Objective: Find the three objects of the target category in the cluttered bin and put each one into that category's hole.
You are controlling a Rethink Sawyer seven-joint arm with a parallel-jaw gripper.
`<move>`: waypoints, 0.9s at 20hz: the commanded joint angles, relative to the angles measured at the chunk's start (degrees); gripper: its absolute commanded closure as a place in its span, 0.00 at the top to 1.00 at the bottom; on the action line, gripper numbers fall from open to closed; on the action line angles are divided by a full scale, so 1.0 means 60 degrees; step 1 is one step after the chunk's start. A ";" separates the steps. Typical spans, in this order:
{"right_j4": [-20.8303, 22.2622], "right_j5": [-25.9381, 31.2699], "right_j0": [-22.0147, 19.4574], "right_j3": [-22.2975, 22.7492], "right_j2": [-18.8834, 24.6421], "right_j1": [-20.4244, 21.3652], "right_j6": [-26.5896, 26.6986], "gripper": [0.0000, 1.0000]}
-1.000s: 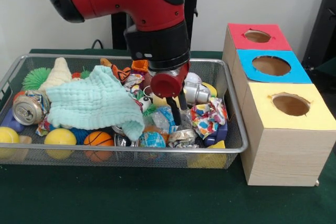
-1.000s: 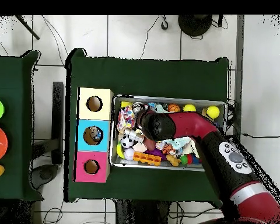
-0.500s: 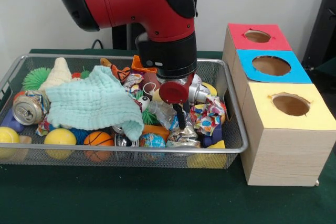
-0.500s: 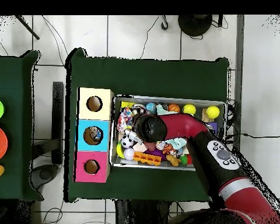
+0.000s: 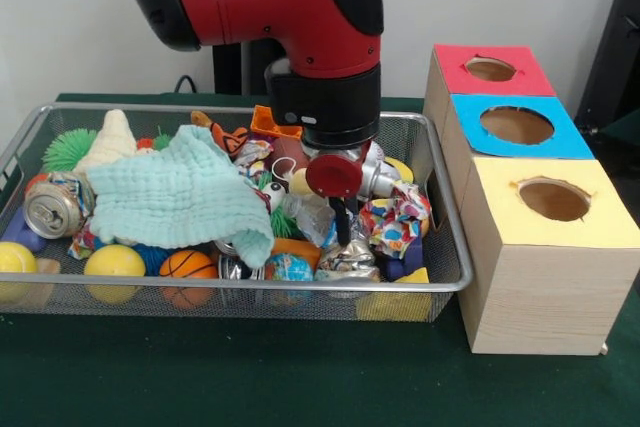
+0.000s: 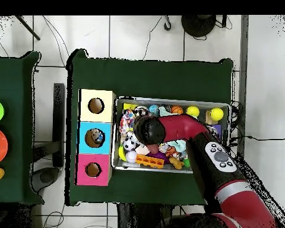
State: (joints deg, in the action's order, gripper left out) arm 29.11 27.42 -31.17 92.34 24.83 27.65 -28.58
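Your gripper (image 5: 342,229) digs into the wire bin (image 5: 448,247) beside crumpled wrappers (image 5: 395,219); jaws' state cannot be told. Confirm one target before lifting, avoiding the cloth (image 5: 180,192).

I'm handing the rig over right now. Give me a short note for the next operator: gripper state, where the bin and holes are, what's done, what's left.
Gripper: low inside the wire bin, at the crumpled wrappers near its box end; whether it is open or closed can't be told.
Bin: full of clutter: light green cloth, crushed can, yellow ball, small basketball.
Boxes: beside the bin, with a red hole, blue hole and yellow hole.
Done: the overhead view shows something already in the blue hole; what it is can't be told.
Left: finish this pick, then keep searching for the remaining targets.
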 commanded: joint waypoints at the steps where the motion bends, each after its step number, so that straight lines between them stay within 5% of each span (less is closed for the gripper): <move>1: 0.0252 0.0667 0.0160 -0.0336 -0.1635 -0.0365 -0.2327 1.00; 18: -0.0221 -0.0580 0.1557 0.0028 -0.3336 -0.0016 -0.3579 1.00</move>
State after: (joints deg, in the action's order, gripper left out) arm 27.27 26.75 -22.00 91.02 11.65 28.71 -31.88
